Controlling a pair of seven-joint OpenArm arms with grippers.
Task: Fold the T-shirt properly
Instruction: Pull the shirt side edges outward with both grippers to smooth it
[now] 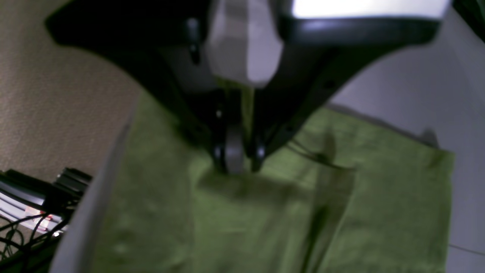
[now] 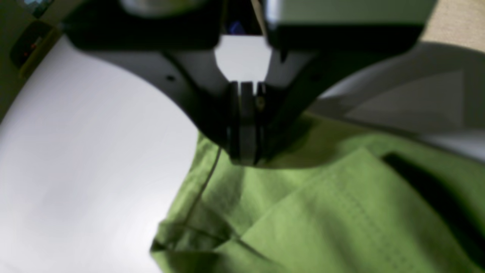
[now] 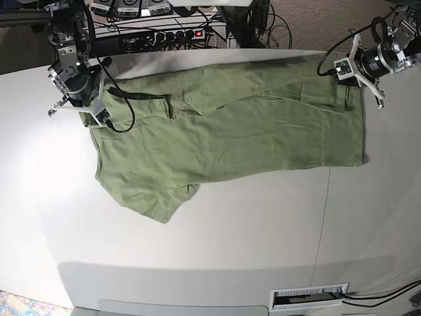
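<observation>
Between both closed sets of jaws, the T-shirt (image 3: 230,131) hung soft, light and floppy: left gripper (image 1: 237,165) and right gripper (image 2: 244,157) each pinched an edge; edges looked the best hold.

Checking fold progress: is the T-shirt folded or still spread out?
Partly folded. In the base view the T-shirt has its far long edge turned over onto itself, while one sleeve lies flat on the table.

A wide white counter (image 3: 197,237) is seen, evenly lit, with a soft shadow band along its near edge. Beyond its far edge, a power strip (image 3: 174,33) with a red light and tangled black cables (image 3: 276,26) are laid on beige carpet (image 3: 316,20). A slotted white vent (image 3: 309,297) is set at the near edge.
</observation>
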